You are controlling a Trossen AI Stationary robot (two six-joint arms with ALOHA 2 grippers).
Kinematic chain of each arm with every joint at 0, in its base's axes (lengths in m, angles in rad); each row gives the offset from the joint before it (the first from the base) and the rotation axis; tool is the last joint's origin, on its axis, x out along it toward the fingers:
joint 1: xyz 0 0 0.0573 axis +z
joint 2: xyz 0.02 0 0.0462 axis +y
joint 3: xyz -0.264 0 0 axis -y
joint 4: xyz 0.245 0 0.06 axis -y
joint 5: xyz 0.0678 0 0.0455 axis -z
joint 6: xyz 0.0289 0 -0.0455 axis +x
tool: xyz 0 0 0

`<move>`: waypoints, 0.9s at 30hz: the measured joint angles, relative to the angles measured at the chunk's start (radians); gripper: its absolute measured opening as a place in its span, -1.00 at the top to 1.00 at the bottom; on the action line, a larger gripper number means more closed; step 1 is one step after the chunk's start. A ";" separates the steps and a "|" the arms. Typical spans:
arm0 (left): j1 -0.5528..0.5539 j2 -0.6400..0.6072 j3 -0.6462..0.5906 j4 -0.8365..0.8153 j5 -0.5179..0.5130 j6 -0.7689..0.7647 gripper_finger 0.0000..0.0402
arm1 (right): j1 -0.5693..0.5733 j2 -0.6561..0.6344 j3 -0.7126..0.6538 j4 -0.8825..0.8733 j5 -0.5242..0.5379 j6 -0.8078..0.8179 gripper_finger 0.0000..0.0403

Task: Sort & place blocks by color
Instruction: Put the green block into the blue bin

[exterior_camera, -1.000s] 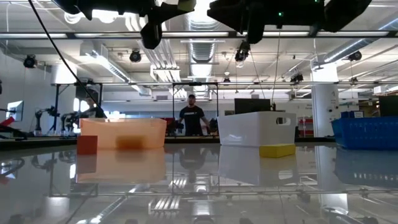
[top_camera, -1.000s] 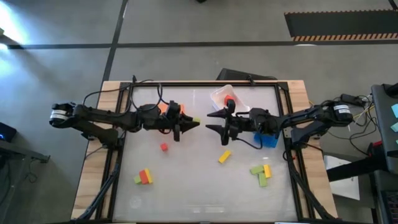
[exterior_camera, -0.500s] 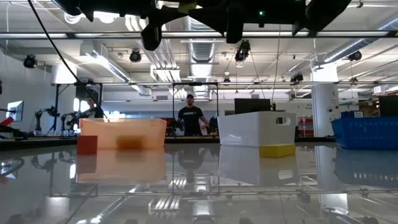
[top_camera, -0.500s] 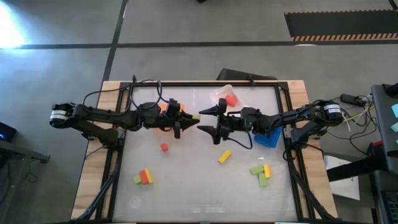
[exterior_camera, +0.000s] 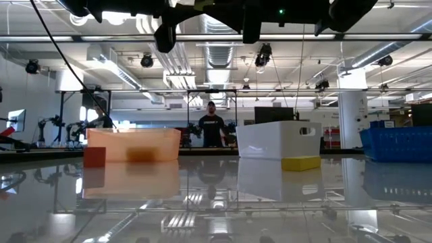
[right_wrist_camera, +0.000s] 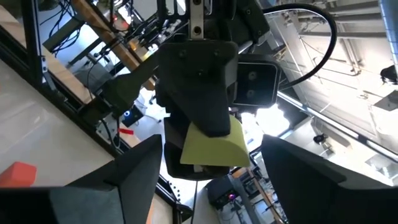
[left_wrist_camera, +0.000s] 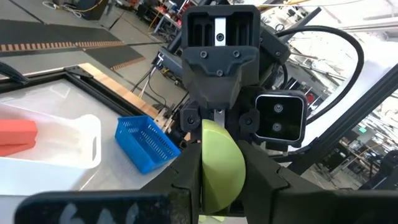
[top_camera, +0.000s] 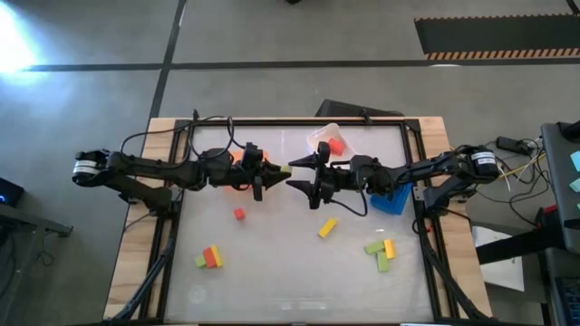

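Above table: green block (left_wrist_camera: 219,167) in left hand (top_camera: 276,172)

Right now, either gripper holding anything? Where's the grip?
Left gripper pinches a light green block by its near end, far end protruding. Right gripper is open, facing it, holding nothing.

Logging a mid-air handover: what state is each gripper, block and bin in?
Left gripper: shut on green block, raised.
Right gripper: open, facing the left.
White bin: holds a red block.
Loose blocks: lying on table.
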 joint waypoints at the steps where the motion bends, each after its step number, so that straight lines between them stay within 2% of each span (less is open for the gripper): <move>1: 0.000 0.000 0.000 0.005 0.000 0.000 0.70 | 0.000 0.000 0.000 0.000 0.000 -0.001 -0.28; 12: 0.000 0.000 0.000 0.014 0.000 0.006 0.70 | 0.000 0.000 0.002 0.023 -0.008 -0.024 -0.12; 27: 0.000 0.000 0.000 0.019 0.000 0.006 0.70 | -0.005 0.009 0.015 0.024 -0.008 -0.022 -0.11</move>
